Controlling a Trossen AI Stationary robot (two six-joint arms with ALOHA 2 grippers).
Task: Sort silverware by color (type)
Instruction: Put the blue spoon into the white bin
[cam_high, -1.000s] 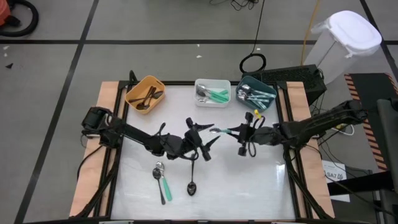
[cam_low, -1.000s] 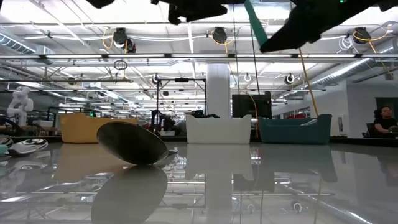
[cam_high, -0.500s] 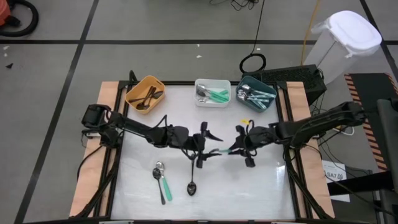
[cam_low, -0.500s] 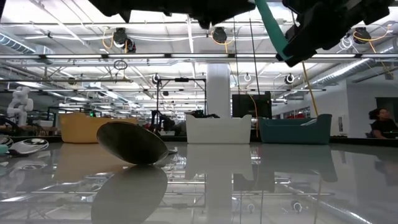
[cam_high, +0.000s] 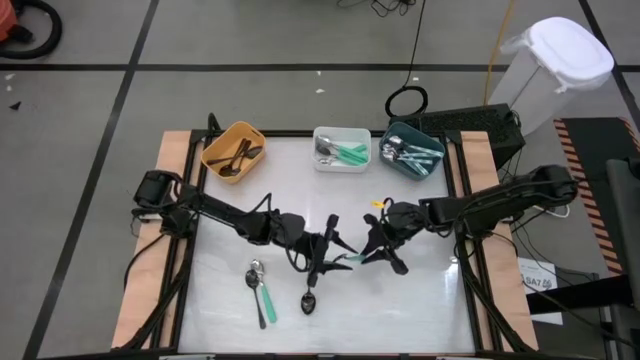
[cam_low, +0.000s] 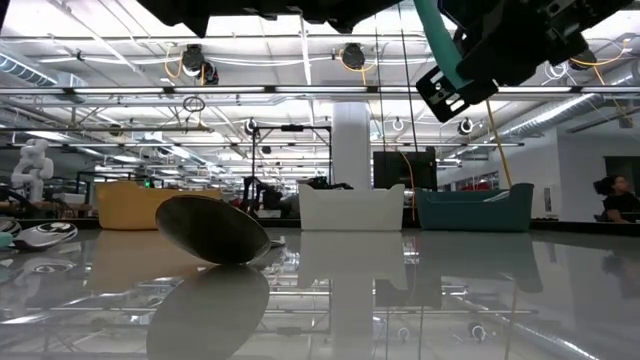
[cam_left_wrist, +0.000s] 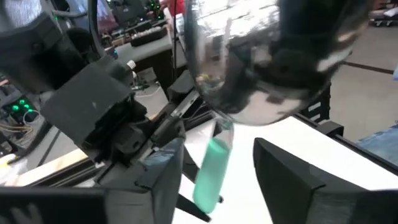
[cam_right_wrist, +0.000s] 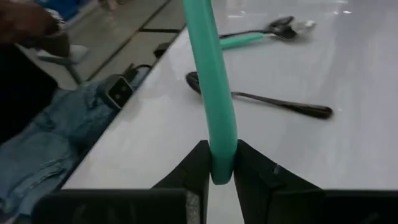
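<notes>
Mint-green spoon (cam_right_wrist: 210, 81) is hanging in the air above the middle of the table (cam_high: 420, 300), between the two grippers. The right gripper (cam_right_wrist: 216, 163) is pinching the end of its handle with almost closed jaws. The left gripper (cam_left_wrist: 214, 180) is waiting with jaws widely apart; the handle is passing between its fingers (cam_left_wrist: 165, 174) and touching neither, and the shiny bowl is behind the fingertips. This looks like a handover. To do it well, the left jaws should close squarely on the middle of the handle, and the right jaws should release only afterwards, otherwise the spoon may fall. Below the jaws, a black spoon (cam_high: 309, 297) and another mint-green spoon (cam_high: 260, 292) are lying on the table.
</notes>
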